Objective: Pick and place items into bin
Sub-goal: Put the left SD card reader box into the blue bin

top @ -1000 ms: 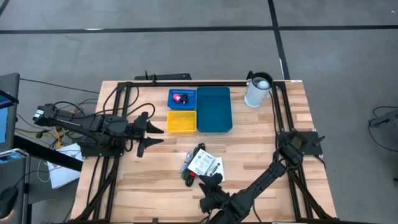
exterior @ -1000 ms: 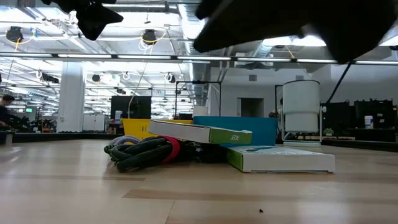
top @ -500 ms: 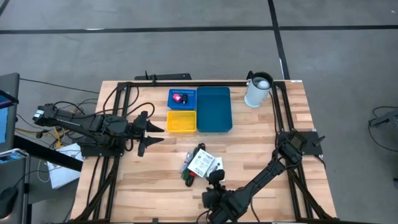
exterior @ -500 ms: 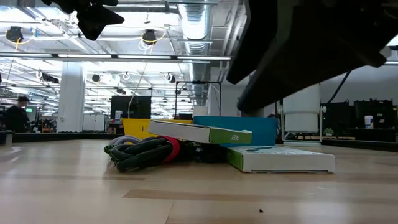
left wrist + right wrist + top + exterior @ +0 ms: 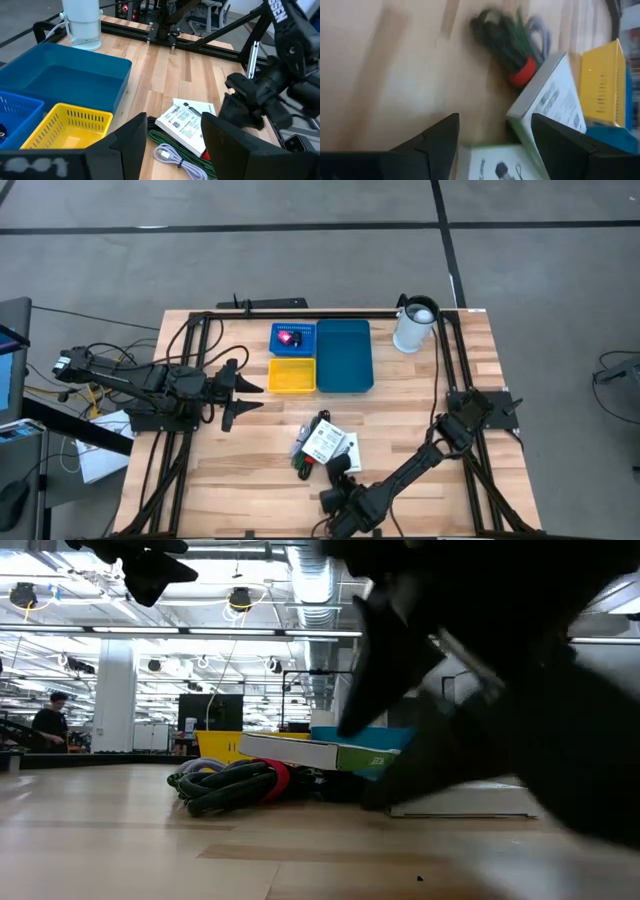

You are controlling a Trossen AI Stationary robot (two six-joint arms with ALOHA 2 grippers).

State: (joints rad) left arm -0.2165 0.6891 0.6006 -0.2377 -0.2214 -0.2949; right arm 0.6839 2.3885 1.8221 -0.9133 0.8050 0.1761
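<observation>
A: Eyes on the table [image 5: 400, 420]. The pile of items sits at about six o'clock from the bins: two white printed boxes [image 5: 327, 444], one leaning across the other, with a bundle of green and black cables [image 5: 228, 787] tucked against them, a red band [image 5: 523, 72] showing in the bundle.

B: And the right end effector [image 5: 340, 472]?

A: Low over the table at the pile's five o'clock edge, fingers spread wide, nothing between them. In its wrist view the lower box [image 5: 505, 165] and the tilted upper box [image 5: 551, 105] lie just ahead of the fingers.

B: The bins?

A: Three together near the table's centre-back: a small blue basket [image 5: 292, 338] at eleven o'clock with a red-pink piece [image 5: 288, 338] inside, a yellow basket [image 5: 292, 375] directly at its six o'clock, and a larger blue bin [image 5: 345, 356] at their three o'clock side.

B: Left arm?

A: The left end effector [image 5: 240, 394] waits at nine o'clock of the bins, above the table, fingers apart and holding nothing.

B: Anything else?

A: A white jug [image 5: 414, 326] at the table's one o'clock corner, and a person [image 5: 48, 722] far off in the room.
</observation>
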